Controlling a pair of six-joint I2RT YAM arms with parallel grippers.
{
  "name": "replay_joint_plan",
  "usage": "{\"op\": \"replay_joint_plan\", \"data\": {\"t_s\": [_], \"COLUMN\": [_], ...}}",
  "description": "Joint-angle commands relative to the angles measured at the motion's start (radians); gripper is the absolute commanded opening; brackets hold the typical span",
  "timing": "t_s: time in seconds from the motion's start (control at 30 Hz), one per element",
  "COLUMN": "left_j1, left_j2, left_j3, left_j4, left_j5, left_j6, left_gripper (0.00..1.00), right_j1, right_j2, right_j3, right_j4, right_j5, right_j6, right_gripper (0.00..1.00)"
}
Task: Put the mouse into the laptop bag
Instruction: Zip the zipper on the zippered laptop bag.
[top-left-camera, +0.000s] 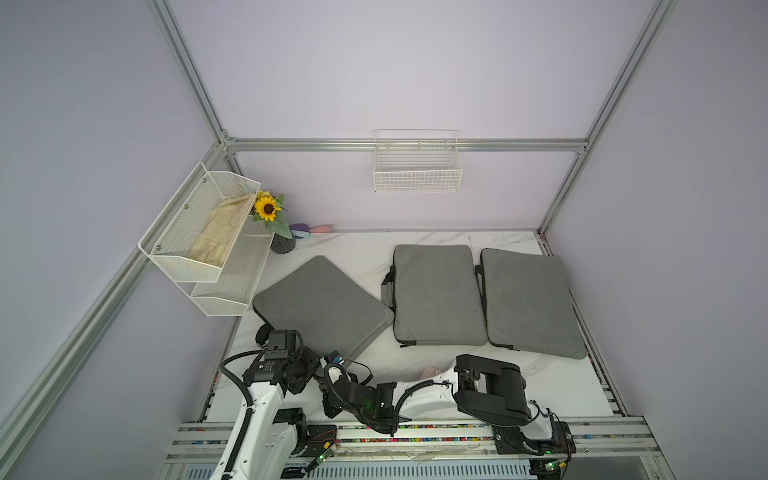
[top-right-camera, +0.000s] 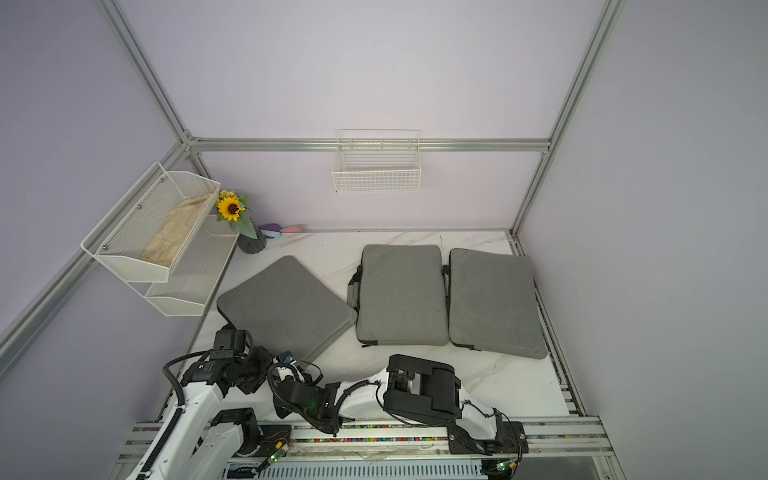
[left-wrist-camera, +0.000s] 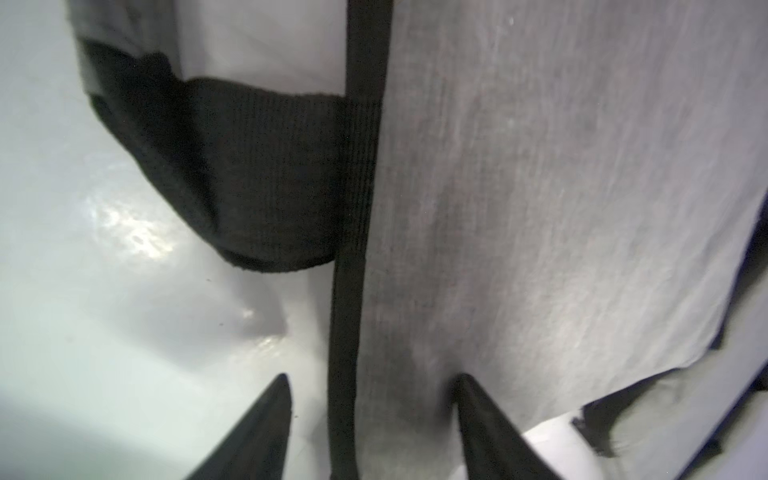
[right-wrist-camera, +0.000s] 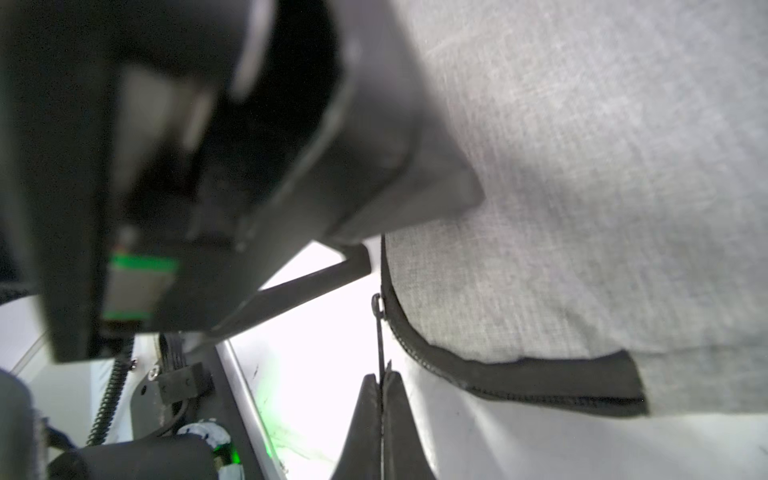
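Note:
The laptop bag (top-left-camera: 324, 303) (top-right-camera: 286, 303) is grey and lies tilted at the left of the marble table. Its near corner sits by both wrists. A small pink mouse (top-left-camera: 432, 371) peeks out behind my right arm (top-left-camera: 486, 386) in a top view. My left gripper (left-wrist-camera: 372, 378) is open and straddles the bag's black edge band (left-wrist-camera: 353, 249). One fingertip (left-wrist-camera: 463, 384) rests against the grey fabric. My right gripper (right-wrist-camera: 380, 374) is shut on the thin zipper pull (right-wrist-camera: 379, 332) beside the bag's black zipper edge (right-wrist-camera: 519, 382).
Two more grey bags (top-left-camera: 436, 295) (top-left-camera: 532, 303) lie side by side at the back right. A white mesh shelf (top-left-camera: 199, 232) with a cloth hangs over the left edge, beside a sunflower vase (top-left-camera: 274, 224). A wire basket (top-left-camera: 417, 166) hangs on the back wall.

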Motion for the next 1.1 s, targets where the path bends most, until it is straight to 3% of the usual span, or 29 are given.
{"op": "replay_joint_plan", "data": {"t_s": [0.0, 0.2, 0.23, 0.57, 1.07], "left_j1": [-0.002, -0.002, -0.003, 0.0, 0.0], "left_j2": [-0.001, 0.052, 0.058, 0.057, -0.036], "left_j3": [-0.03, -0.007, -0.009, -0.005, -0.002], "left_j4": [0.083, 0.084, 0.084, 0.056, -0.014], "left_j5": [0.006, -0.029, -0.034, -0.114, -0.109], "left_j6": [-0.023, -0.01, -0.01, -0.014, 0.004], "left_gripper": [0.35, 0.02, 0.0, 0.0, 0.0], "right_j1": [0.0, 0.0, 0.0, -0.016, -0.173], "right_j2": [-0.065, -0.098, -0.101, -0.113, -0.08], "right_j3": [-0.029, -0.084, -0.092, -0.207, -0.258], "right_j4": [0.072, 0.082, 0.076, 0.048, 0.011], "right_j5": [-0.028, -0.029, -0.025, 0.007, 0.065], "right_j6": [0.014, 0.031, 0.034, 0.108, 0.146], "right_gripper": [0.0, 0.0, 0.0, 0.0, 0.0]}}
